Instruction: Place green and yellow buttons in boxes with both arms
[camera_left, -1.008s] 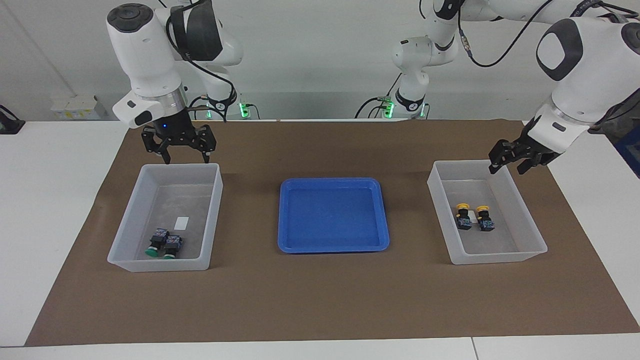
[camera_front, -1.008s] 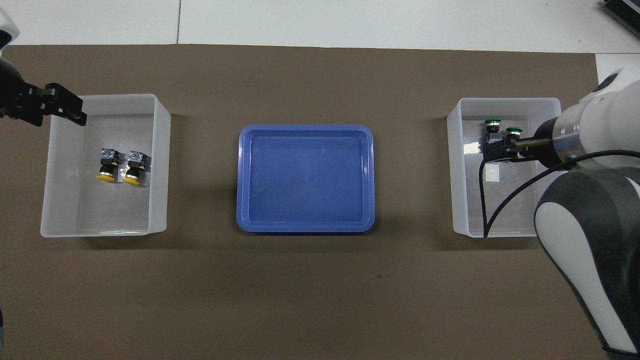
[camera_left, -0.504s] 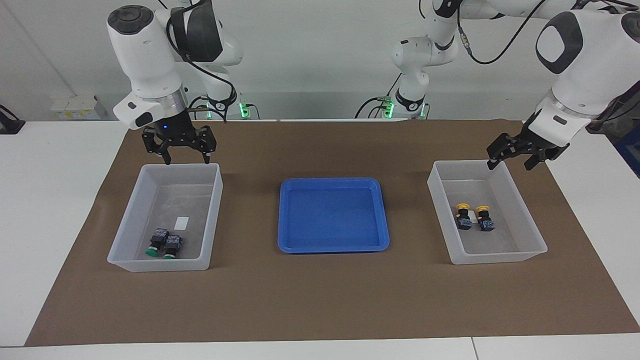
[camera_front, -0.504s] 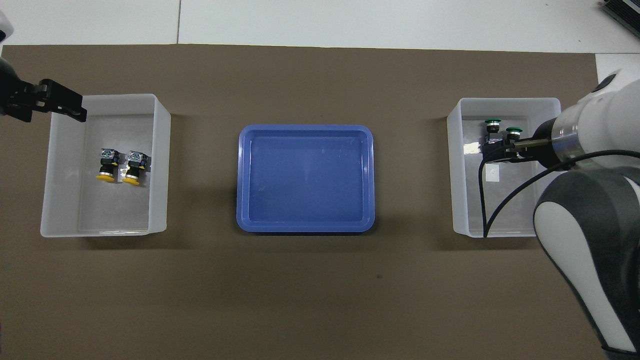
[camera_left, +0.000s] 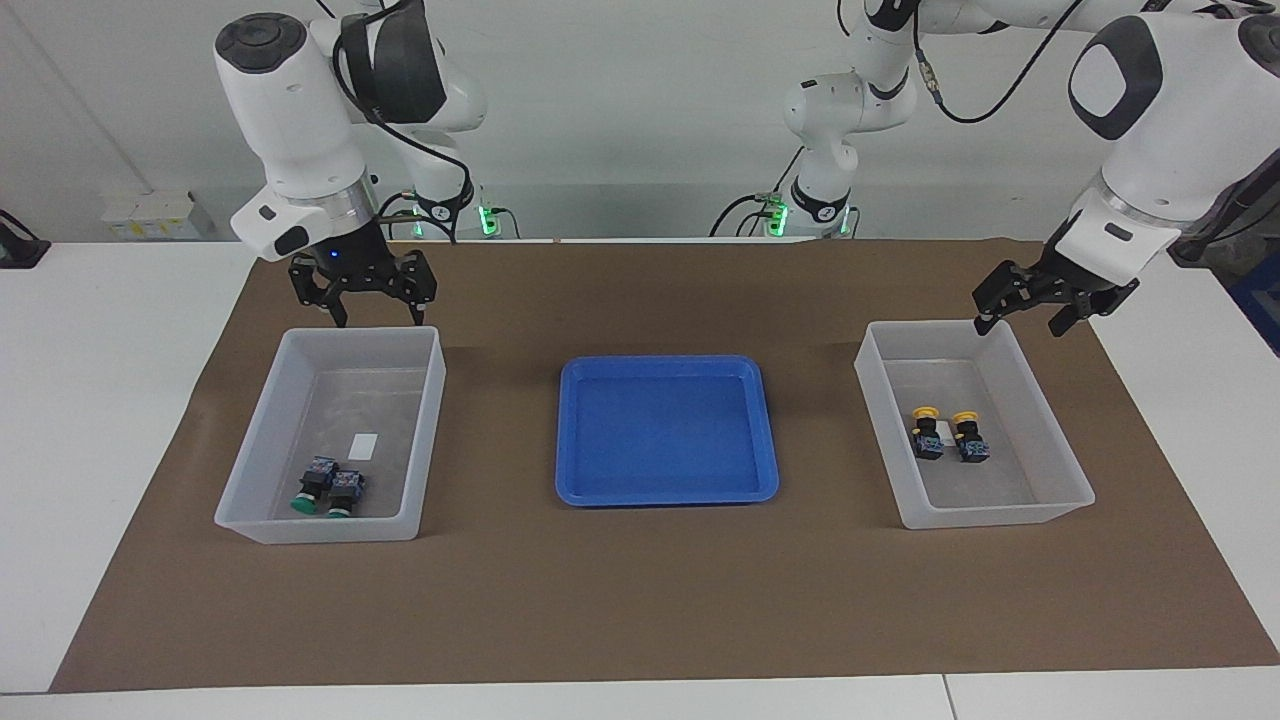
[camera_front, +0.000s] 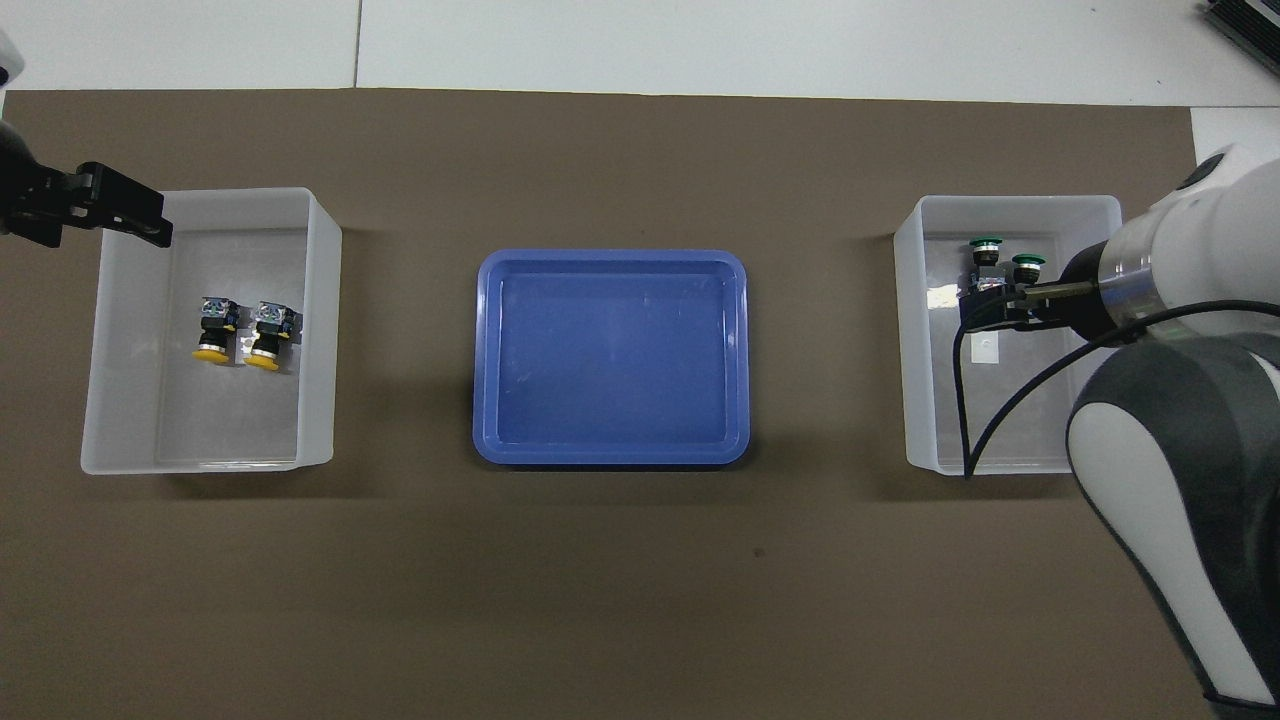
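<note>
Two green-capped buttons (camera_left: 328, 492) lie side by side in the translucent box (camera_left: 432, 400) at the right arm's end; they also show in the overhead view (camera_front: 1002, 255). Two yellow-capped buttons (camera_left: 945, 435) lie side by side in the matching box (camera_left: 1062, 455) at the left arm's end, also seen from overhead (camera_front: 240, 335). My right gripper (camera_left: 372, 320) is open and empty, raised over the robot-side rim of the green buttons' box. My left gripper (camera_left: 1020, 325) is open and empty, raised over the robot-side corner of the yellow buttons' box.
A shallow blue tray (camera_left: 662, 362) with nothing in it sits at the middle of the brown mat (camera_left: 640, 600), between the two boxes. White table surface surrounds the mat.
My left gripper has risen a little and drawn back over its box's corner. My right gripper has barely moved. The buttons have not moved.
</note>
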